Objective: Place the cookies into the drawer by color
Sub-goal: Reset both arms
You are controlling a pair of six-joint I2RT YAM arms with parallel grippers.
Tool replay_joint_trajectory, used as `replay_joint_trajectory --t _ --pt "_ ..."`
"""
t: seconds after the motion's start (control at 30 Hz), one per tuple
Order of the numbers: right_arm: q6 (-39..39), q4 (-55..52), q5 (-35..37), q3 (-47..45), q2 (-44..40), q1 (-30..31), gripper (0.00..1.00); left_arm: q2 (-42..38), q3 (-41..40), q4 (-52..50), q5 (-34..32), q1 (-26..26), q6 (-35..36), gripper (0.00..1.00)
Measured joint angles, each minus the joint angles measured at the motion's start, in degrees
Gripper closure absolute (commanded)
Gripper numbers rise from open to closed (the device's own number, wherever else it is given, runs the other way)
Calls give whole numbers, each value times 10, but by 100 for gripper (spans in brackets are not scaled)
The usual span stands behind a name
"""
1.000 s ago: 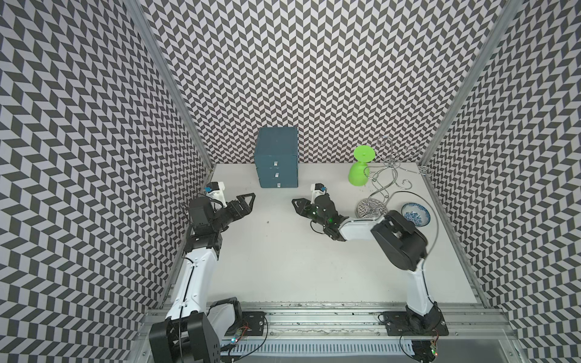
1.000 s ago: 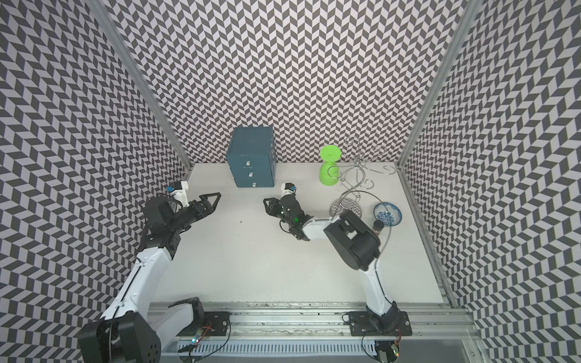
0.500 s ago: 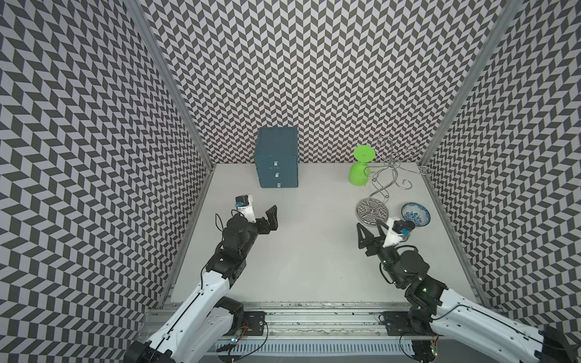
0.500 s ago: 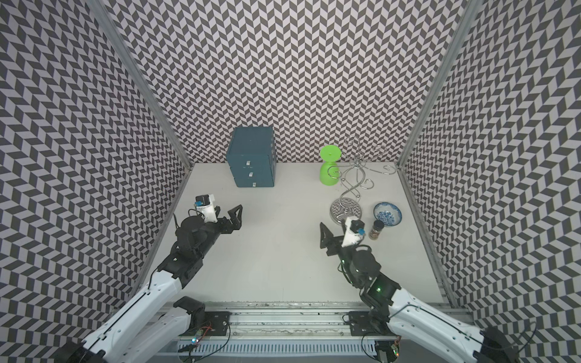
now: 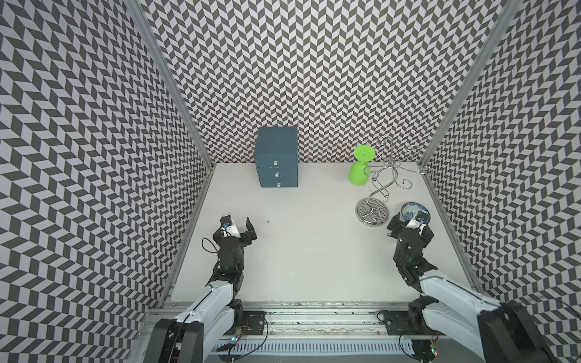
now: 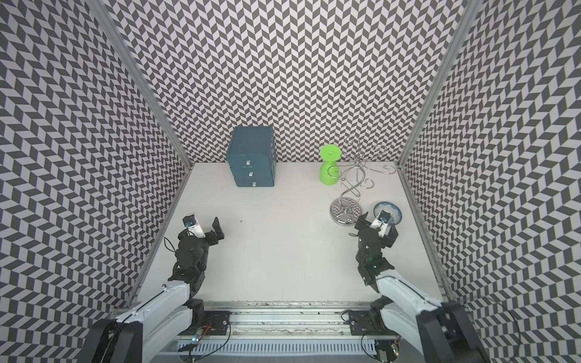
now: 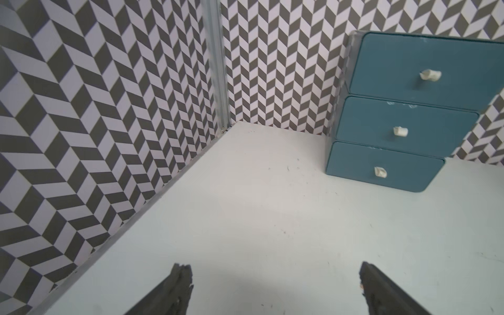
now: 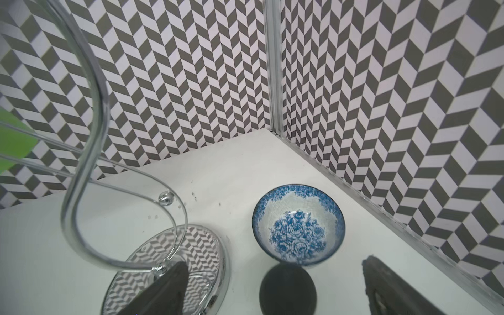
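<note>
Left hand (image 7: 274,272) gapes empty above the tabletop (image 7: 272,207), facing the closed drawer (image 7: 403,131). Right hand (image 8: 272,270) spreads wide, seemingly empty, near a bowl (image 8: 298,226)

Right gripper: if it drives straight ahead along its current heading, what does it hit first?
The right gripper would probably meet the small dark round object, centred between its open jaws in the right wrist view, then the blue-patterned bowl just behind. Height is unclear; it may pass over both.
</note>
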Motion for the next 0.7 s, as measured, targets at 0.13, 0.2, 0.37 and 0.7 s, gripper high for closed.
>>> replay_joint_trajectory --t 0.13,0.2,0.37,0.7 --pt "-6 76 -30 19 113 -29 1 64 0 78 53 43 9 1" --pt "-13 90 -43 34 150 -40 1 89 0 110 75 55 12 0" --pt "-21 102 -78 80 188 -77 1 137 4 163 121 69 18 0" --pt "-52 250 -199 24 213 -133 0 280 63 266 186 76 28 0"
